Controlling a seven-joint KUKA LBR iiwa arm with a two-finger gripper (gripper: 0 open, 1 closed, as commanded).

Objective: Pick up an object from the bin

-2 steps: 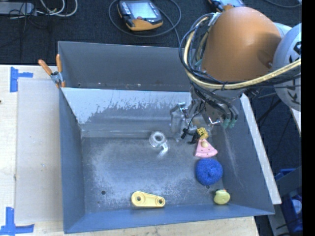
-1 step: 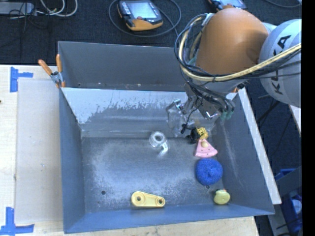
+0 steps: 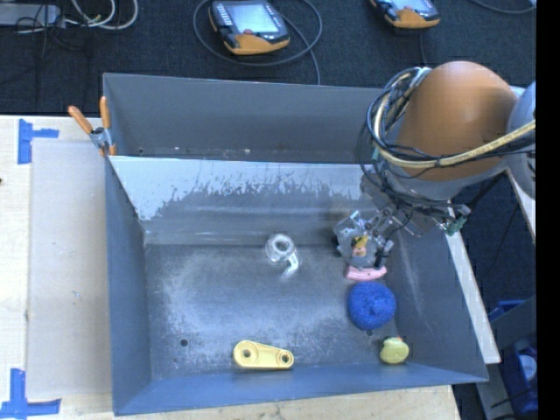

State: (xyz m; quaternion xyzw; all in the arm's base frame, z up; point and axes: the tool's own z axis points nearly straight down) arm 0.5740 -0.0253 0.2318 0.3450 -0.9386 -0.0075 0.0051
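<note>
My gripper (image 3: pixel 363 241) hangs low at the right of the bin, under the arm's orange cover. Directly below it, touching or almost touching, lies a small pink curved piece (image 3: pixel 366 274) with a bit of yellow-orange above it at the gripper's tip. Whether that piece is gripped I cannot tell. A fuzzy blue ball (image 3: pixel 372 306) rests just in front of the pink piece. Further forward, near the front right corner, sits a small yellow-green ball (image 3: pixel 395 350).
A clear ring-shaped thing (image 3: pixel 282 252) lies at mid-bin, left of the gripper. A flat yellow piece with holes (image 3: pixel 262 355) lies near the front wall. The bin's sloped right wall stands close beside the gripper.
</note>
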